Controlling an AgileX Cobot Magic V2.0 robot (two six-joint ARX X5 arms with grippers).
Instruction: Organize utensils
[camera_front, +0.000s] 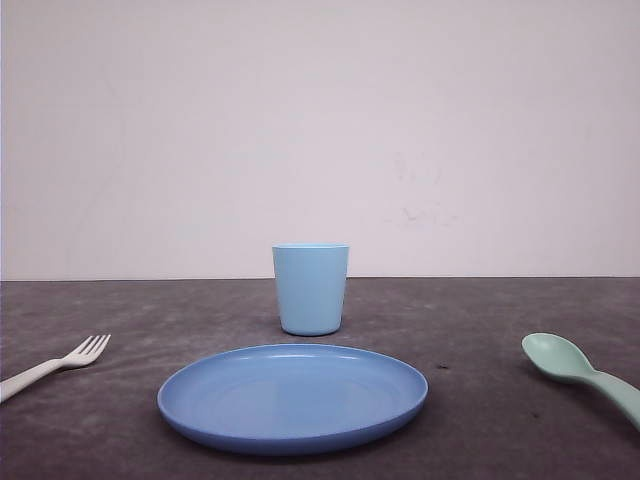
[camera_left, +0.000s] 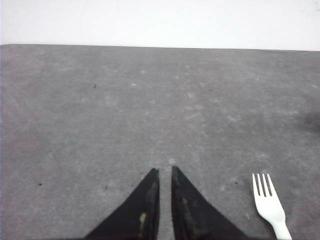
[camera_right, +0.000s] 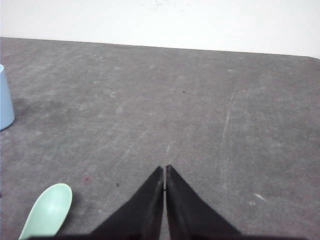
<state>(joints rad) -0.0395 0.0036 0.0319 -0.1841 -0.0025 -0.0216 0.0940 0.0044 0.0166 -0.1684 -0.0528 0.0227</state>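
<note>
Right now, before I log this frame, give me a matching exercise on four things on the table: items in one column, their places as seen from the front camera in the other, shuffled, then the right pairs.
Items:
1. fork
2. spoon
3. cup
4. plate

Places:
A. middle of the table, nearest the camera
B. far left edge, tines pointing inward
C. upright behind the plate
D. far right edge, bowl pointing inward

Pairs: 1-B, 2-D, 3-C, 4-A
</note>
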